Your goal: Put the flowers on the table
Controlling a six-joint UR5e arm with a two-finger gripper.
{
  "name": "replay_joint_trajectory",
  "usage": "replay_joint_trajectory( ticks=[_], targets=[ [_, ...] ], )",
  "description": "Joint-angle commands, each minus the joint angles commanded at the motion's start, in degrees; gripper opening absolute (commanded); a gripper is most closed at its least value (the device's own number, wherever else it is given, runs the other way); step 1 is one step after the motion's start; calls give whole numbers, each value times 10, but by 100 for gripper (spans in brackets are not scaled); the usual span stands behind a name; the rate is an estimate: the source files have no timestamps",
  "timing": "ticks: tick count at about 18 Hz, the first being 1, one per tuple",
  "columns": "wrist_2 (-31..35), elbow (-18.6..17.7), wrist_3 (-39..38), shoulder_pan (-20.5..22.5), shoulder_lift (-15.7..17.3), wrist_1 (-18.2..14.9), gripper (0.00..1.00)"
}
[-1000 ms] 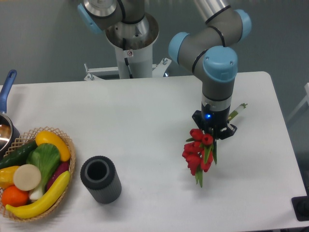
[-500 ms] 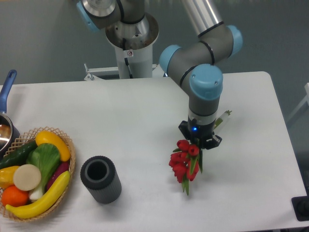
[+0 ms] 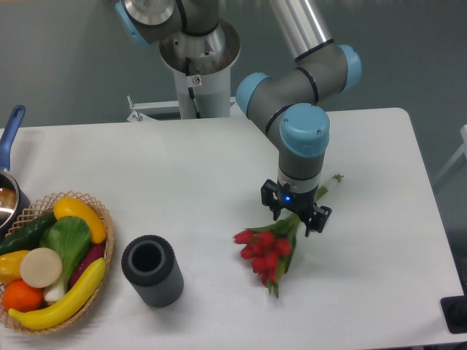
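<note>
Camera view from the front and above, and the white table (image 3: 168,175) fills most of the frame, running wide from edge to edge. Over it reaches the grey arm (image 3: 299,109) with its light blue joint caps, coming down from the top of the shot and pointing its wrist straight at the tabletop right of centre. On the far left edge sits the wicker basket (image 3: 102,240), loaded with a yellow banana, a cucumber, a green leafy piece, an orange and other produce. Just right of the basket stands the dark grey cylinder (image 3: 152,271), upright, its hollow mouth facing up, well apart from the action. Now to the flowers (image 3: 264,248): a bunch of red tulips lying on the table below the wrist, red heads fanned out toward the front left, green stems running up and right underneath the tool, with a pale stem end poking out beyond it on the far side. The gripper (image 3: 295,213) hovers right above the stems, blue light glowing on its body, its two black fingers spread apart on either side of the stems and not pinching them. At the far left edge, a pot with a blue handle (image 3: 10,135) peeks into frame, mostly cut off.
</note>
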Motion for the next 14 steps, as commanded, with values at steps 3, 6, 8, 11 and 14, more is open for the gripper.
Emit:
replay_joint_trajectory(
  ticks=[3,6,8,11,14],
  targets=[
    [-2,-2,6,20,8,3,100],
    [-6,-4,34,44,33,-4,100],
    [-9,-6,95,54,39,-9,100],
    [-9,-8,140,67,47,-16,100],
    [-8,-4,161,74,52,-46,100]
  ],
)
